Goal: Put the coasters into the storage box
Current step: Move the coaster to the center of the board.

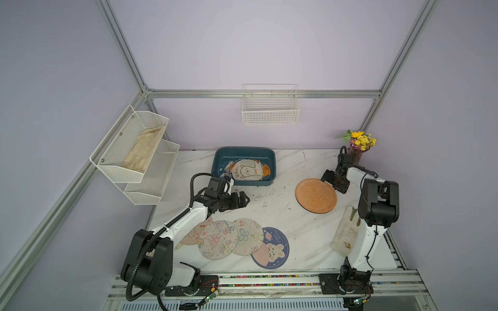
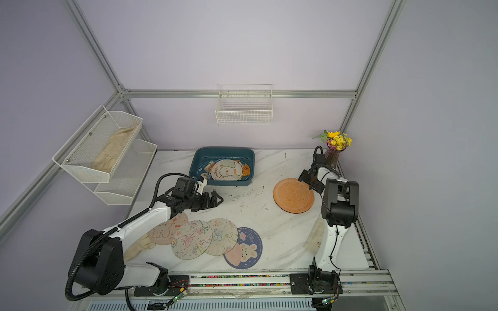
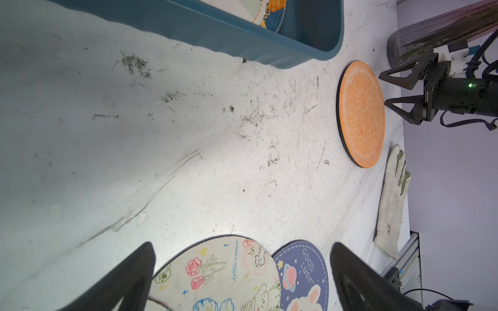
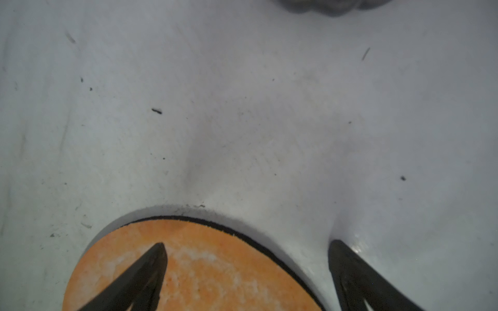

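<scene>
The teal storage box (image 1: 244, 152) (image 2: 198, 161) stands at the back of the table with several coasters in it, an alpaca one (image 1: 248, 170) on top. An orange coaster (image 1: 315, 195) (image 2: 293, 195) (image 3: 361, 113) (image 4: 202, 269) lies flat at the right. Near the front edge overlap a butterfly coaster (image 1: 217, 239), a flower-print coaster (image 1: 248, 235) (image 3: 215, 272), a navy bunny coaster (image 1: 275, 249) (image 3: 304, 274) and a pink one (image 1: 192, 234). My left gripper (image 1: 244, 199) (image 3: 242, 245) hangs open between box and front coasters. My right gripper (image 1: 327, 179) (image 4: 247, 242) is open, straddling the orange coaster's far rim.
A cream glove (image 1: 347, 234) lies beside the right arm's base, and another (image 2: 140, 246) under the left arm. A vase of yellow flowers (image 1: 357, 150) stands in the back right corner. White mesh shelves (image 1: 134, 156) hang at the left, a wire basket (image 1: 270, 107) on the back wall.
</scene>
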Controlling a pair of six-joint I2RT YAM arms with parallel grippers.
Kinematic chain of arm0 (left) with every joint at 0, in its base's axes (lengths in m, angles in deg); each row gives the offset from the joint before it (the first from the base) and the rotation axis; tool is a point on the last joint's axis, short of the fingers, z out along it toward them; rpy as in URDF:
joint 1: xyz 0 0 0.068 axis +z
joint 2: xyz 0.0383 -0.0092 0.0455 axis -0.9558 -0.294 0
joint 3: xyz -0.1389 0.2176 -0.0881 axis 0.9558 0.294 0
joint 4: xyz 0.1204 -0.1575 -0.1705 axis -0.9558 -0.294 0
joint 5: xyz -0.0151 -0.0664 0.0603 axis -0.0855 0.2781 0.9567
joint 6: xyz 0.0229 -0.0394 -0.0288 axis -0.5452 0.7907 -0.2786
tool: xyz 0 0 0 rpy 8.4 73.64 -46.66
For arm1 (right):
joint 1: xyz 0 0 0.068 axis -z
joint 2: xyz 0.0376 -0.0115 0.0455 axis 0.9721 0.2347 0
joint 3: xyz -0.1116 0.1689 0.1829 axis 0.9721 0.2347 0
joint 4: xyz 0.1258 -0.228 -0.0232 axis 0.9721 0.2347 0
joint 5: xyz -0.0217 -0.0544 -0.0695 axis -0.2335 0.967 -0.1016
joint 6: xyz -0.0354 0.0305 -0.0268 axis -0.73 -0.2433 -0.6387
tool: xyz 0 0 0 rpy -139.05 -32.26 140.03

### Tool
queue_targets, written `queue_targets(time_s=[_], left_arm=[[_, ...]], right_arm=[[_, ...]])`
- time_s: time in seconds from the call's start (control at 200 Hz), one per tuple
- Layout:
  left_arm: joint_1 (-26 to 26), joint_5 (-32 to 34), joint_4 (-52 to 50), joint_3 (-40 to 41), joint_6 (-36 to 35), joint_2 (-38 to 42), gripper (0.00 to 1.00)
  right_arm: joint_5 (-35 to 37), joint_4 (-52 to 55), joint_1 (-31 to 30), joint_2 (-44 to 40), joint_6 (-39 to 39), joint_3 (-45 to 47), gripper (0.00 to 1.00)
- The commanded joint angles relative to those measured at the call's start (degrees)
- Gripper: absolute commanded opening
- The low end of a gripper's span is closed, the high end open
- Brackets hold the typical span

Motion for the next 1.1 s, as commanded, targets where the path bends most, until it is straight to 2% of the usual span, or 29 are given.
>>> queue_targets(time_s=[0.0, 0.44, 0.61, 0.865, 1.095], left_arm=[[-1.0, -1.8, 2.9, 0.9, 1.4, -0.7, 1.00], [-3.9, -2.1, 4.5, -1.0, 1.4, -5.5, 1.00], [-5.4, -1.7, 5.4, -1.2, 2.1, -6.3, 1.00], [-7.7, -1.1, 6.3, -2.0, 2.6, -7.7, 1.00], [-9.9, -0.9, 6.8, -3.8, 2.8, -10.0, 1.00]], right_arm=[[-4.7, 0.2, 0.2, 0.8, -1.7, 1.8, 0.95], [-11.7, -0.4, -3.2, -1.4, -3.6, 6.6, 0.95], [-12.7, -0.4, -6.3, -2.7, -2.9, 8.4, 0.95], [-13.4, -2.1, -12.4, -4.9, 2.2, 10.7, 0.95], [-15.6, -3.2, -18.3, -3.4, 4.6, 8.0, 0.95]])
